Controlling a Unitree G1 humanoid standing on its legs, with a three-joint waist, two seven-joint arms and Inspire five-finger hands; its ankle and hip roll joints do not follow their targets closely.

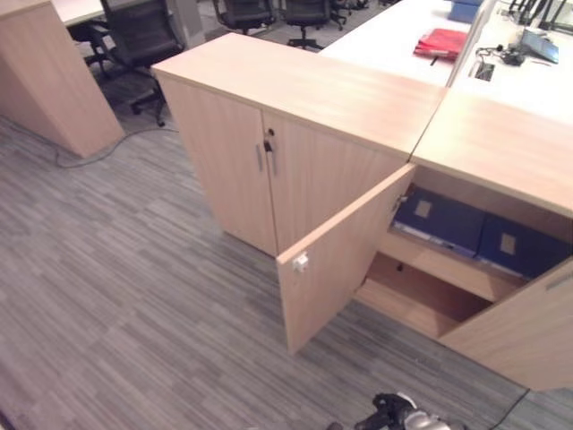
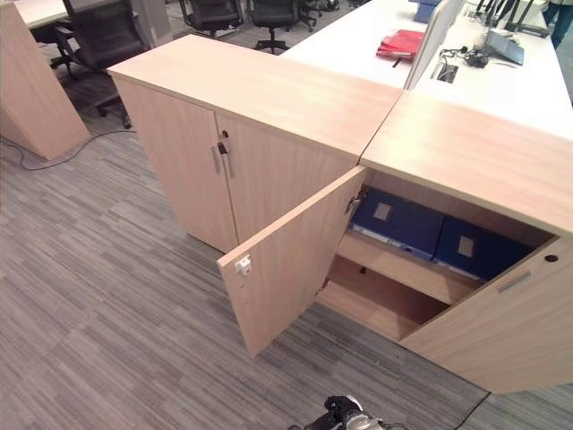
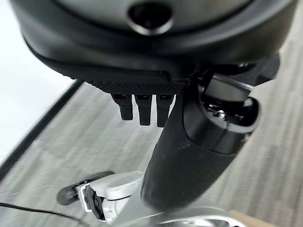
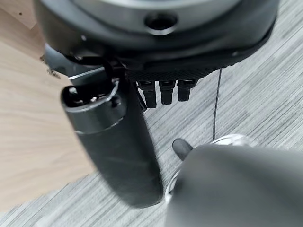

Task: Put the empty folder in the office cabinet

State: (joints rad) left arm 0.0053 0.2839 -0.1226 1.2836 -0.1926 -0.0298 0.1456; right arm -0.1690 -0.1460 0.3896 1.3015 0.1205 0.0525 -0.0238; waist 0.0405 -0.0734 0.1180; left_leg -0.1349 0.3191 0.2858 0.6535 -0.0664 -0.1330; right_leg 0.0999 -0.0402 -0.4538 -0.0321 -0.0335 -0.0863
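Standing open, the office cabinet point(image 1: 421, 296) shows two blue folders point(image 1: 440, 221) already laid on its upper shelf, while the left hand point(image 3: 142, 111) and right hand point(image 4: 163, 92) are seen relaxed and empty, so withdrawal is probably what remains

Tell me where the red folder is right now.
The red folder lies flat on the white desk at the far right of the left eye view, behind the closed wooden cabinet and beyond the open cabinet holding blue binders.
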